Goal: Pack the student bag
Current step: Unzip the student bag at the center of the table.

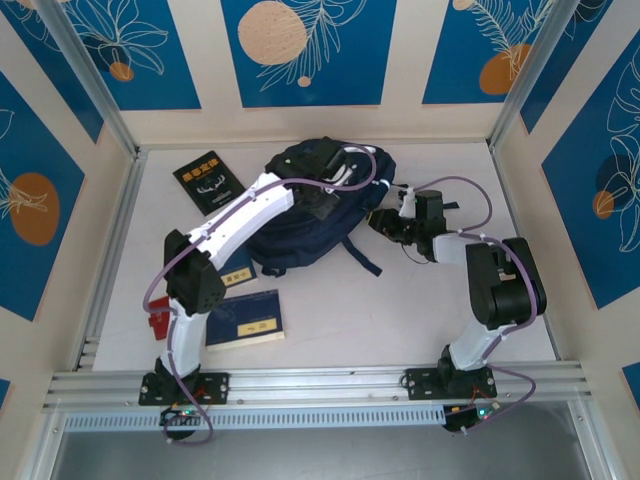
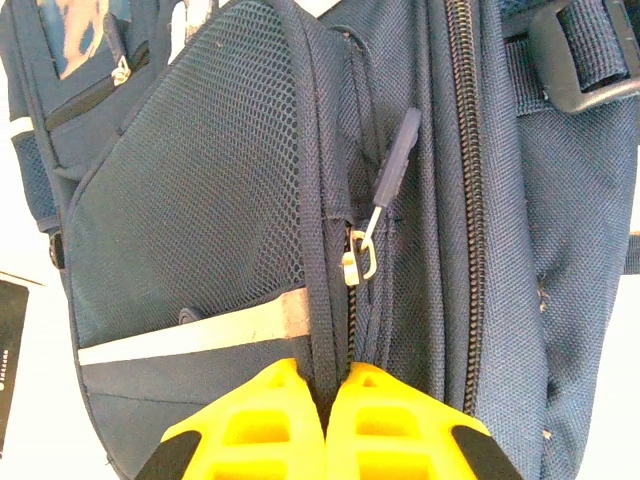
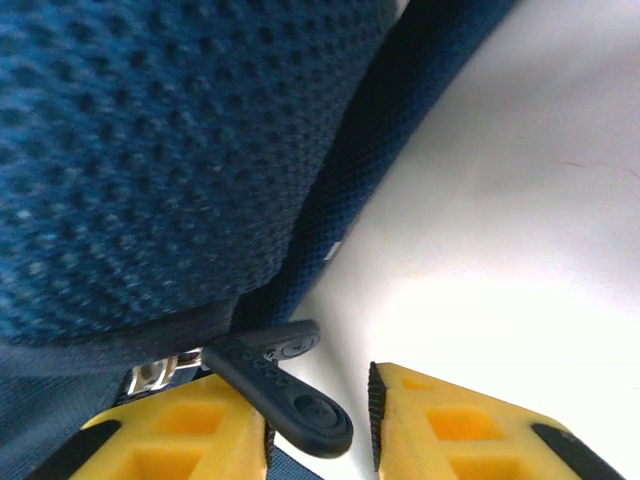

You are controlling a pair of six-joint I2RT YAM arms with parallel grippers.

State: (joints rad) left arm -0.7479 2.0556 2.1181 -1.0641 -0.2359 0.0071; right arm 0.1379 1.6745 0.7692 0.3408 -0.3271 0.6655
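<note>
While the backpack (image 1: pixel 300 237) lies mid-table toward the back, my left gripper (image 2: pixel 327 385) is pressed together on its seam and my right gripper (image 3: pixel 320 405) stands spread around a zip tab (image 3: pixel 283 385); I should centre the tab, pinch firmly, then pull along the zip.

The bag (image 1: pixel 290 235) lies at the centre of the table (image 1: pixel 400 310). The left arm (image 1: pixel 245 212) extends over it. The right gripper (image 1: pixel 385 224) sits at its right edge. A black book (image 1: pixel 208 182) lies rear left. A large navy book (image 1: pixel 248 320) and a small navy book (image 1: pixel 238 272) lie front left.
</note>
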